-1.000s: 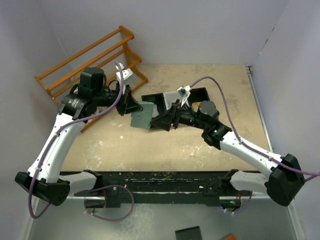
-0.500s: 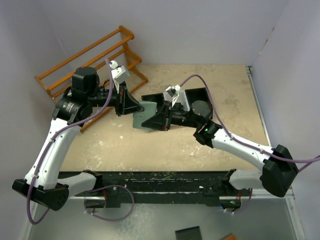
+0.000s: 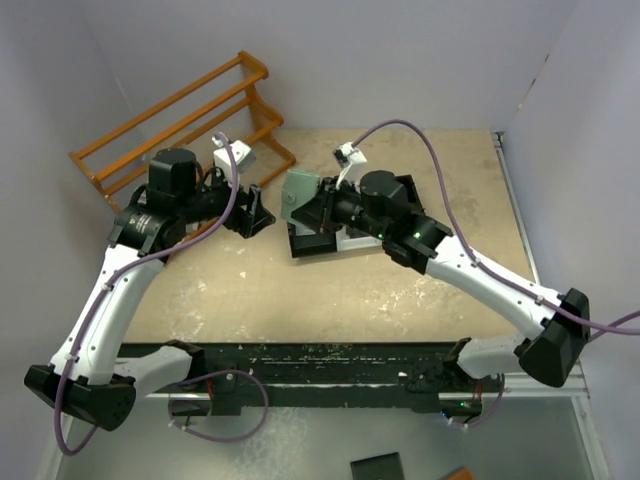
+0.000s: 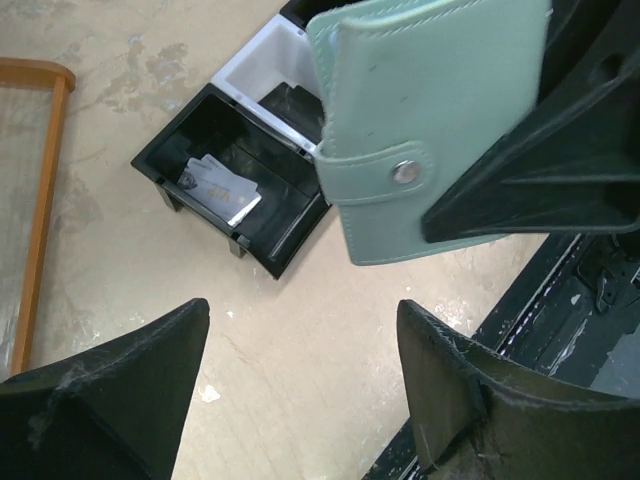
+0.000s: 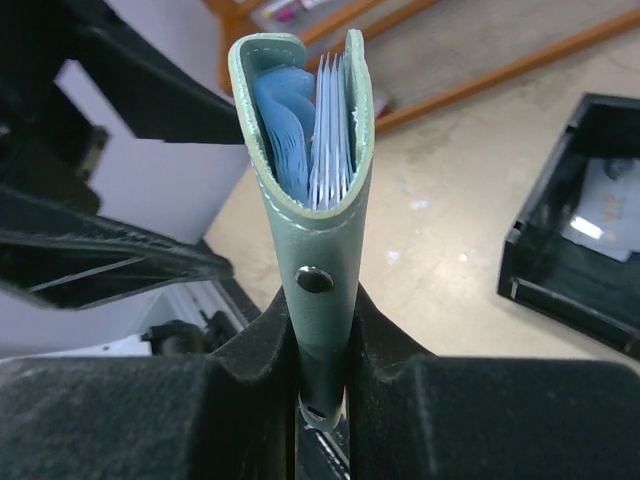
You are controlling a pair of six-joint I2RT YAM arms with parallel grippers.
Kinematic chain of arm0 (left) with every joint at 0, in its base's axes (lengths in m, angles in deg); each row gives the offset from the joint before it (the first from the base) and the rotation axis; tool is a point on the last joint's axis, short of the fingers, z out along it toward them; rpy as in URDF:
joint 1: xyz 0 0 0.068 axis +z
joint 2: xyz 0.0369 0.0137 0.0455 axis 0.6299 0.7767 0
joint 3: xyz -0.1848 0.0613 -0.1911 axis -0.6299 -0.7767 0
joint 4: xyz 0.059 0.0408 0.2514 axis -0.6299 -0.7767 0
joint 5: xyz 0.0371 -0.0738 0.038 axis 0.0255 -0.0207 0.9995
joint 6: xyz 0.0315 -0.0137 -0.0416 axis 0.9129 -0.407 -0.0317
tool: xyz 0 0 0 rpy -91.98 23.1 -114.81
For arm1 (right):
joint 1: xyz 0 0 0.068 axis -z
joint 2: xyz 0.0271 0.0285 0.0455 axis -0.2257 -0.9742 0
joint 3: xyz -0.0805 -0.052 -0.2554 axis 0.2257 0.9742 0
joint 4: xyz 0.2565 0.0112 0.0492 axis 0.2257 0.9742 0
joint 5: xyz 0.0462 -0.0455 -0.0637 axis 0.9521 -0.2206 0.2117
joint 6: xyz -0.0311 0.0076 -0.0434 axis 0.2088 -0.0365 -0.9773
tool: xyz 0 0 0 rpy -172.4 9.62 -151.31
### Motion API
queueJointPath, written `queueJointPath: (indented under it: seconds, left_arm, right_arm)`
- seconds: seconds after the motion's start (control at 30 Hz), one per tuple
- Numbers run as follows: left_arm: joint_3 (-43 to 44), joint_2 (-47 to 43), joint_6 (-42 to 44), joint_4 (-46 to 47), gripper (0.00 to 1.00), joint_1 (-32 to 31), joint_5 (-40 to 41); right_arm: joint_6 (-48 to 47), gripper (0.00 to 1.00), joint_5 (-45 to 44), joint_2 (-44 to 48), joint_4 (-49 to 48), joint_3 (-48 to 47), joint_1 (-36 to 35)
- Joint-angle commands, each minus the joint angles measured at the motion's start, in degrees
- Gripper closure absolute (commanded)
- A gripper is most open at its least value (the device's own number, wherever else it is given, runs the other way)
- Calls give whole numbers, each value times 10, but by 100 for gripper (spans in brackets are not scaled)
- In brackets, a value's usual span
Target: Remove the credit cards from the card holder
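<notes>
The teal-green card holder [image 3: 298, 193] is folded and held in the air over the bin's left end, with my right gripper [image 3: 320, 208] shut on its lower edge. From the right wrist, the card holder [image 5: 318, 200] stands edge-on between the pads, and thin edges of credit cards [image 5: 332, 140] show between its light blue leaves. My left gripper [image 4: 302, 308] is open with nothing in it, a little left of the card holder [image 4: 430, 130] and apart from it. Credit cards [image 4: 222, 190] lie in the bin's black compartment.
A black-and-white bin tray [image 4: 262, 238] sits on the table under the right gripper, also visible as the tray [image 5: 560, 285]. A wooden rack [image 3: 170, 120] stands at the far left, close behind the left arm. Walls close in on both sides.
The left gripper has let go of the card holder, opened and drawn back left. The right gripper has shut on the holder and carried it away from me, over the bin.
</notes>
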Motion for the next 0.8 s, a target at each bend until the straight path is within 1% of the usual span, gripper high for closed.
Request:
queueJointPath:
  seconds: [0.0,0.1,0.33,0.57,0.67,0.77]
  left_arm:
    - [-3,-12,-6,12,23,0,7]
    - [4,-17,-6,18,24,1,2]
    - [1,-7,-22,23,22,0,-23]
    - [-10,3,-39,24,22,0,-27]
    - [-18,3,-43,26,24,0,-32]
    - [-28,4,-42,24,30,0,-18]
  right_arm:
    - [-29,100,-126,-36,106,-72,-38]
    - [-32,100,-160,-65,159,-110,-56]
    - [-31,100,-155,-89,153,-144,-86]
    - [-26,100,-155,-108,143,-176,-108]
    - [-23,100,-151,-114,137,-184,-114]
    - [-22,100,-152,-114,132,-186,-119]
